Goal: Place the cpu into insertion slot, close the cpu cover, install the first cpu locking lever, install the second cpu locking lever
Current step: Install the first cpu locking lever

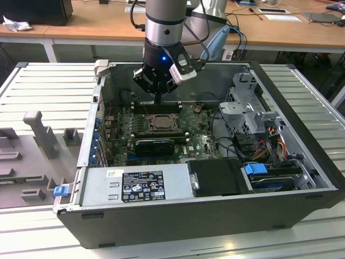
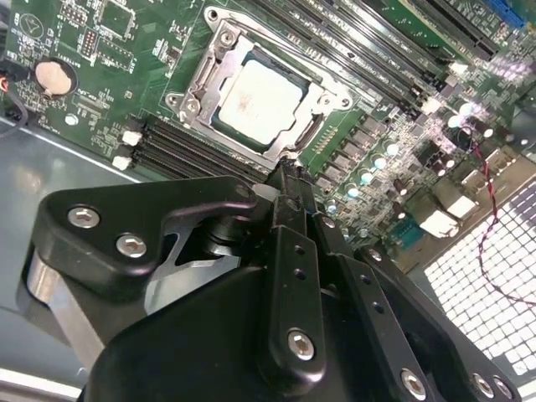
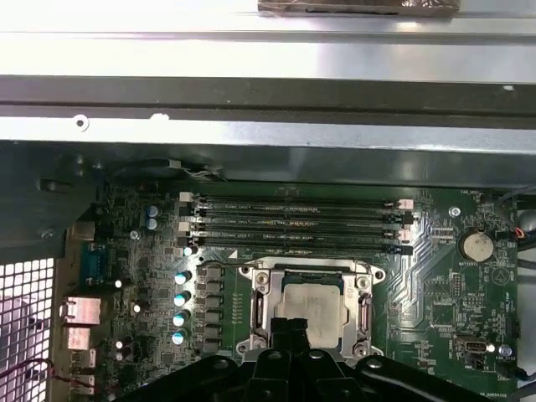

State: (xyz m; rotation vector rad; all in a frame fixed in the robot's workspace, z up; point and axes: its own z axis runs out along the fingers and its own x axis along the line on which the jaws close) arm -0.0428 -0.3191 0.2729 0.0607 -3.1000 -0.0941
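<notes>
The gripper (image 2: pixel 289 177) is held low with its fingers pressed together on nothing, presumably so that one narrow tip can be brought to the rim of the insertion slot (image 2: pixel 186 105) just under it. The cpu (image 2: pixel 254 100) is seen seated just beyond that tip. The cpu cover (image 2: pixel 224 38) is laid flat around its edges, apparently to keep it down.

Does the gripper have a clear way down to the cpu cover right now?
Likely yes: the gripper hangs close over an edge of the cpu cover, the case is open on that side, and nothing shows between them.
</notes>
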